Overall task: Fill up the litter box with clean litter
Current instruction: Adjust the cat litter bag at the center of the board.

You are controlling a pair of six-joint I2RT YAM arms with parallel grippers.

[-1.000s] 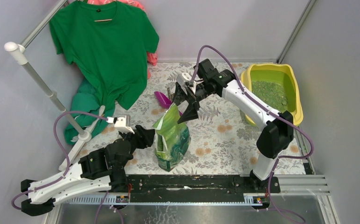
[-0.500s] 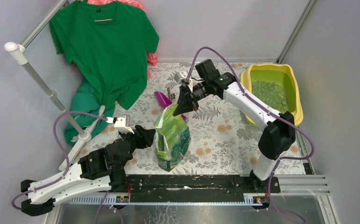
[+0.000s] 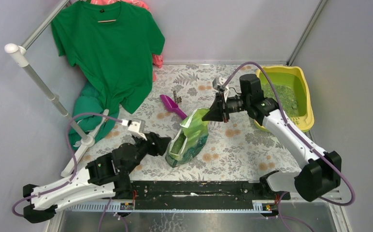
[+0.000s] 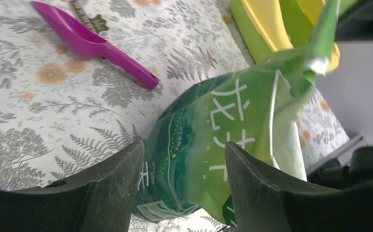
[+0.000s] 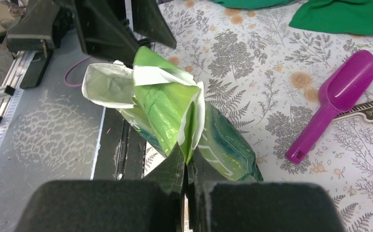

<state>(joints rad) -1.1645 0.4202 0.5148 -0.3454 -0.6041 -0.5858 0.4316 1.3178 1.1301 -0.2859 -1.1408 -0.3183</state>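
Since the earlier frame, right gripper (image 3: 212, 114) has clamped the bag (image 3: 188, 142) top, tilting it rightward. Left gripper (image 3: 161, 143) jaws stand apart around the bag's base.

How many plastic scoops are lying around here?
1. A purple plastic scoop lies on the floral tablecloth, between the hanging green T-shirt and the tilted glossy green bag. Another could be hidden behind the bag or clothes.

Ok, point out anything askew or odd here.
The green bag leans over instead of standing, its torn, crumpled top pinched by the right gripper and pulled toward the litter box. A purple scoop lies loose on the table. No spill shows.
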